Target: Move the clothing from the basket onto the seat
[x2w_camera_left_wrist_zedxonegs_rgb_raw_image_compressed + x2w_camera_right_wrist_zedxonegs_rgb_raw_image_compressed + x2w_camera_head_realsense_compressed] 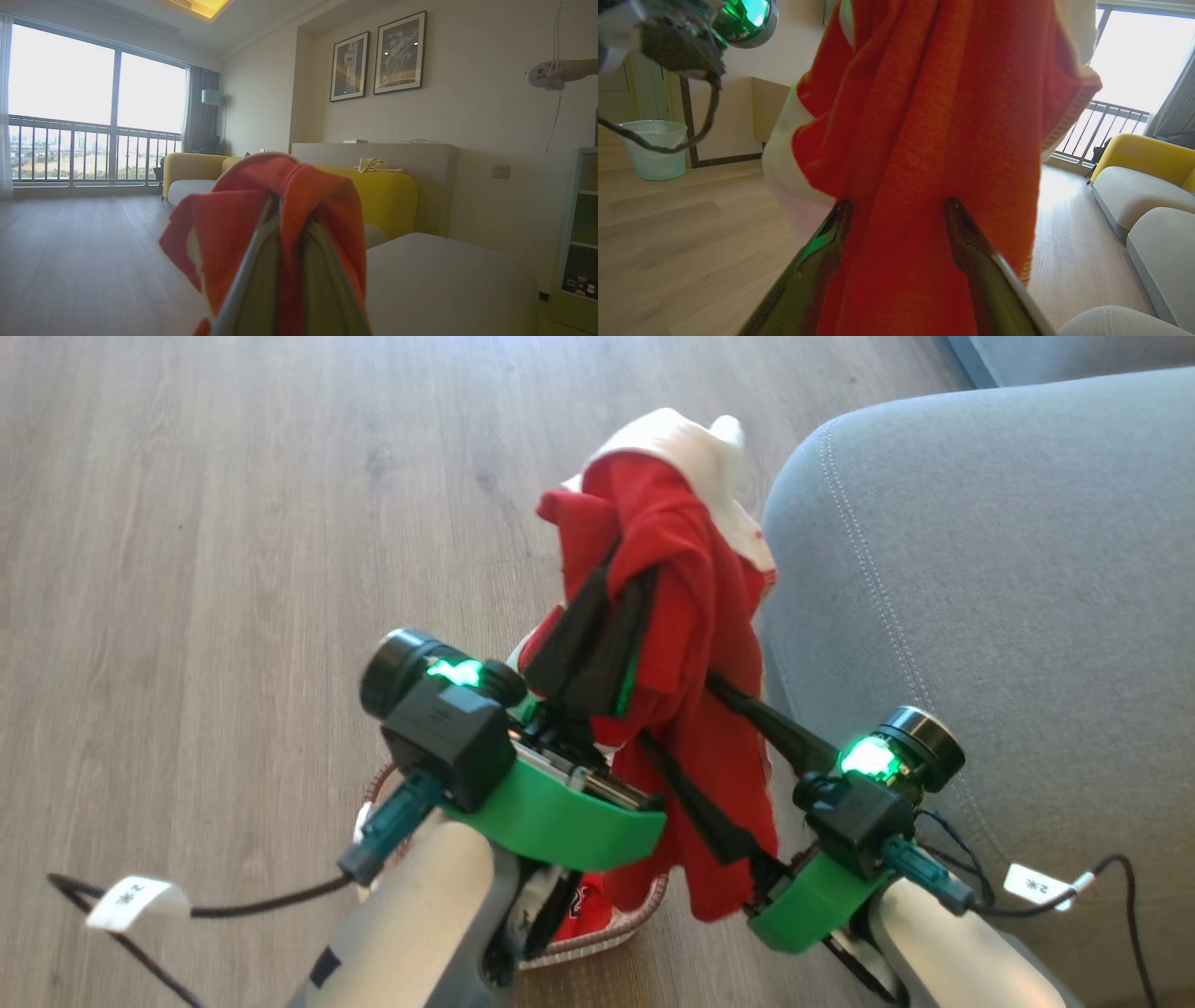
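Dark left fingers (574, 635) pinch limp red clothing (695, 569).

Bright daylight throughout.
Left wrist view: window (93, 107) far beyond the left gripper (292, 210) blown out white; clothing (243, 224) at its tips out of focus.
Right wrist view: glare upper right of the blurred fingers (822, 266).
Head view: fairly sharp, shadows faint.

Left: grey-brown wood-plank floor (187, 569), open
Right: large grey upholstered sofa (1008, 569), top free, rounded edge just beside hanging red fabric garment (691, 616)
Below: cream perforated plastic basket (616, 938) on the floor
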